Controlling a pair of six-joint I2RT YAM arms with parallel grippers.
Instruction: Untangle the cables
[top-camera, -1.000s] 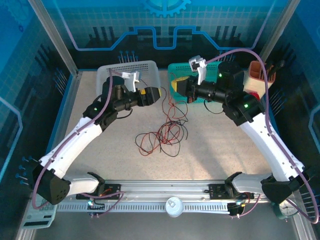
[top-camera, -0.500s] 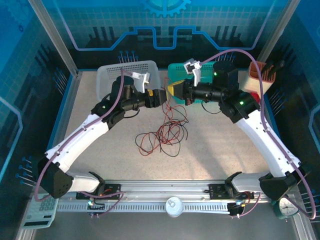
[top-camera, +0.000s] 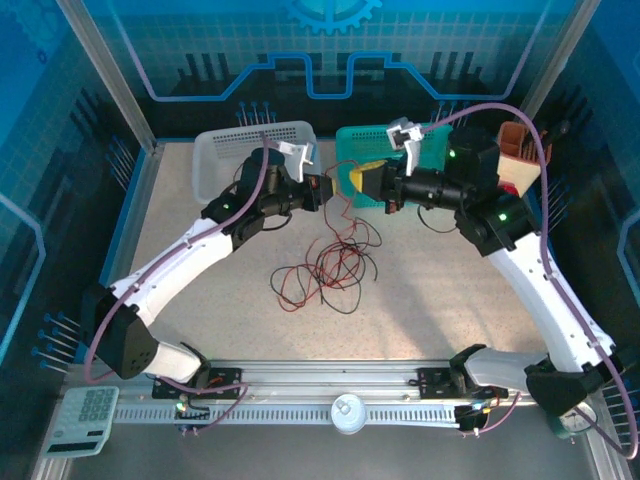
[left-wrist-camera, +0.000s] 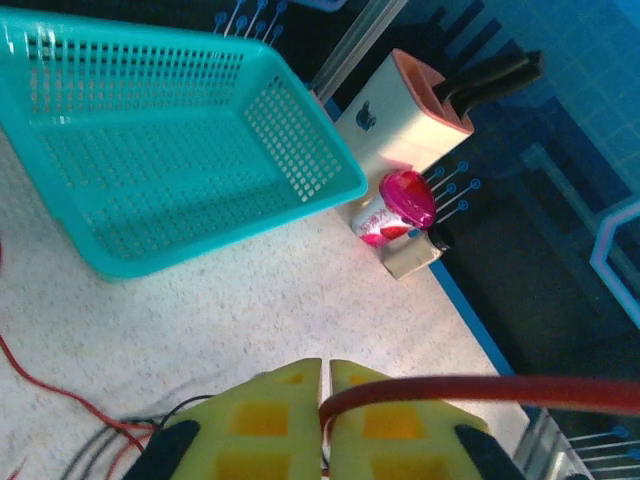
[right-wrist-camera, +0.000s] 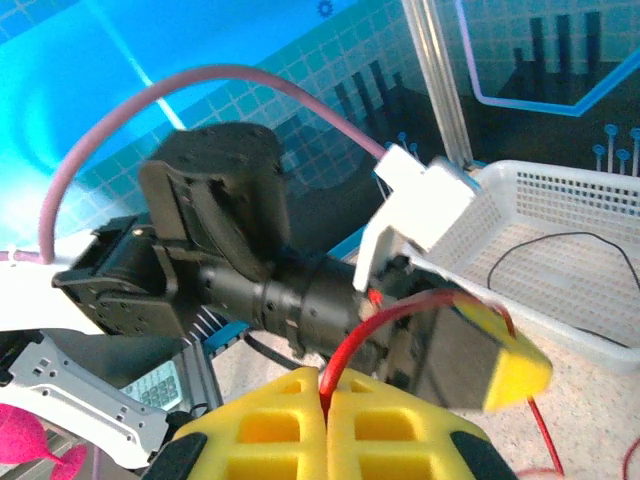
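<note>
Looks like a robotics lab cell, not anyone's home: aluminium frame posts (top-camera: 105, 65) and blue circuit-print panels (top-camera: 320, 60) box in a speckled table (top-camera: 420, 310). A white basket (top-camera: 255, 128) and a teal basket (top-camera: 365, 132) sit at 12 o'clock, with a calculator (top-camera: 88, 408) at 7.

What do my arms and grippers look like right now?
The left arm and right arm: white links, black joints, green lights, lilac hoses. The left gripper and right gripper: yellow fingers with square recesses, white camera brackets at the wrists.

Speckled beige tabletop (top-camera: 420, 300) inside blue grid-patterned walls (top-camera: 200, 50).
</note>
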